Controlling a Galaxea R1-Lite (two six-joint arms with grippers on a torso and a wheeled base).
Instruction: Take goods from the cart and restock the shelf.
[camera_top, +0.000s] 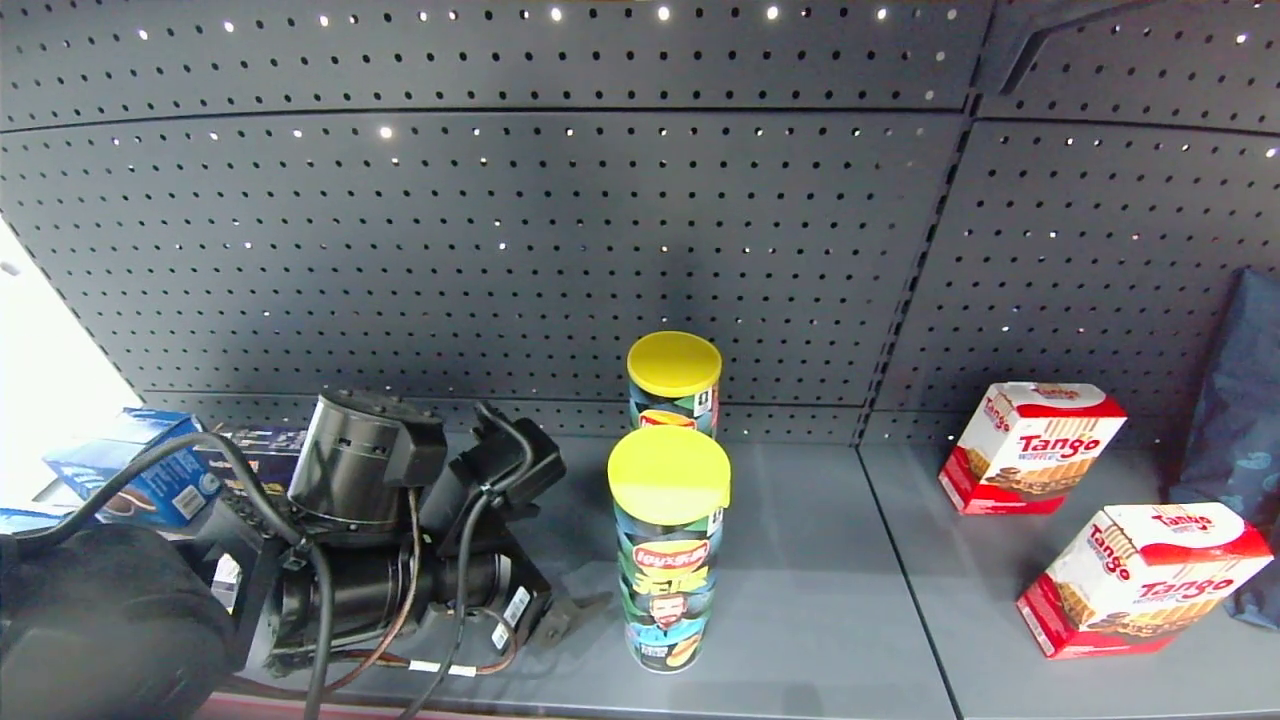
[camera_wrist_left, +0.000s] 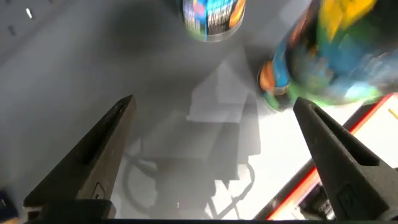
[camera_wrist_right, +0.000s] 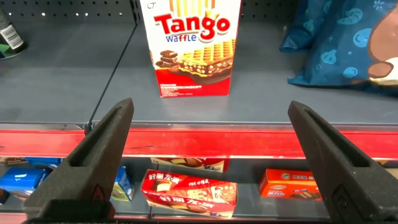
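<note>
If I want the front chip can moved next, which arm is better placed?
Left, probably. The left gripper, open, sits on the shelf right beside the front can. The right gripper, also open, faces a wafer box in the next bay.

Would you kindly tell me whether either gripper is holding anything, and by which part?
Nothing is held: the left gripper and the right gripper are both open and empty.
</note>
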